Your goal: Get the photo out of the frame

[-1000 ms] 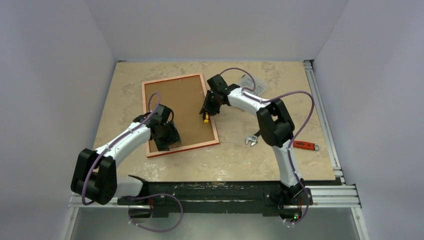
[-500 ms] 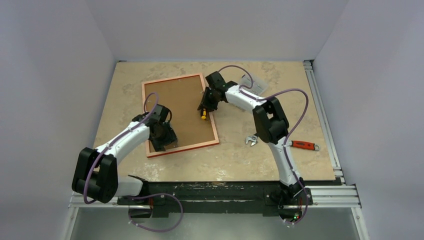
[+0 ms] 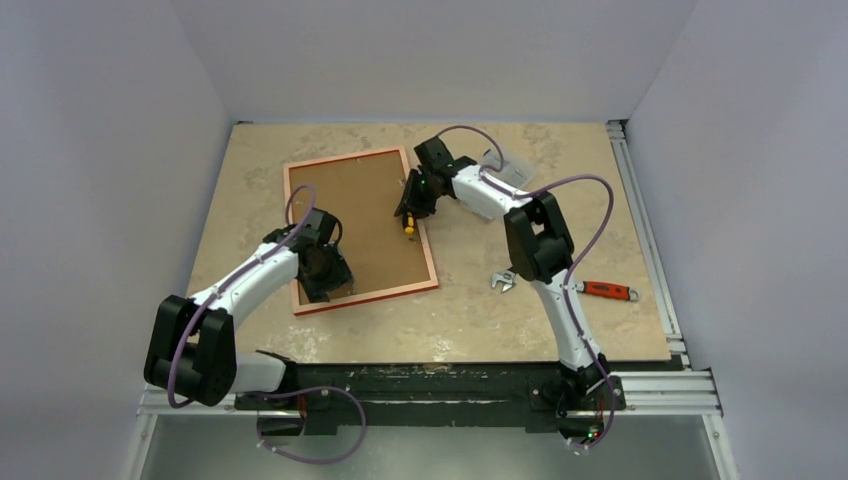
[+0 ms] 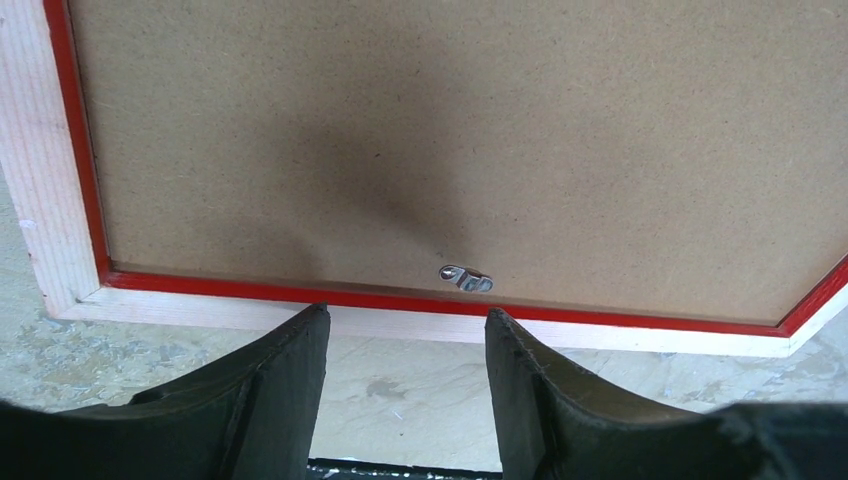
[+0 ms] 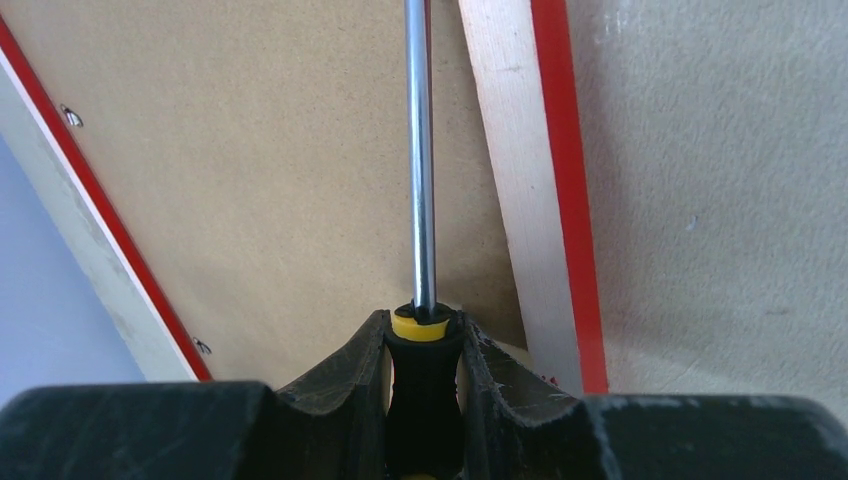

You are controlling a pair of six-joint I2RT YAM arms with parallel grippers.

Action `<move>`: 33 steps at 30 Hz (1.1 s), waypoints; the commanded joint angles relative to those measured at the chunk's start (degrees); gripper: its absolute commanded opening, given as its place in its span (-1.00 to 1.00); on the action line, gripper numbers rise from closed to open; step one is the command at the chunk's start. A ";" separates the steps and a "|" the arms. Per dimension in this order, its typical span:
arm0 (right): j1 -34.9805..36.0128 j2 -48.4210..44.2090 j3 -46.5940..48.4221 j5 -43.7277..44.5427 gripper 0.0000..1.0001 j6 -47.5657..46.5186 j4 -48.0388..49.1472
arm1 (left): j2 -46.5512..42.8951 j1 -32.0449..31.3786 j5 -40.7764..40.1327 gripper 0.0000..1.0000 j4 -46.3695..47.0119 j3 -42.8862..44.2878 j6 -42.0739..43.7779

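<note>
Table (image 3: pixel 640 230): beige stone-pattern top.
Wrench (image 3: pixel 608 291): red handle, lower right of top view, middle hidden.
Screwdriver (image 5: pixel 421 220): yellow-black handle, steel shaft, centre of right wrist view.
Pale packet (image 3: pixel 508 170): upper centre, partly hidden.

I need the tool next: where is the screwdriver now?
The screwdriver is clamped in the right gripper, its shaft over the brown back of the photo, beside the right rail of the frame, mid-table in the top view.
</note>
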 commanded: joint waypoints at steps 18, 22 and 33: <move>0.12 -10.92 10.34 14.81 -1.00 -22.15 -14.35 | -7.16 0.84 1.95 0.34 0.48 0.93 5.17; 0.09 -27.08 -11.25 18.01 -1.00 -22.31 -7.96 | -8.76 0.84 7.39 0.34 1.21 1.31 7.10; 0.12 -61.30 -63.37 12.29 -1.00 -15.54 12.46 | -16.12 0.47 16.89 0.31 7.09 -7.46 2.77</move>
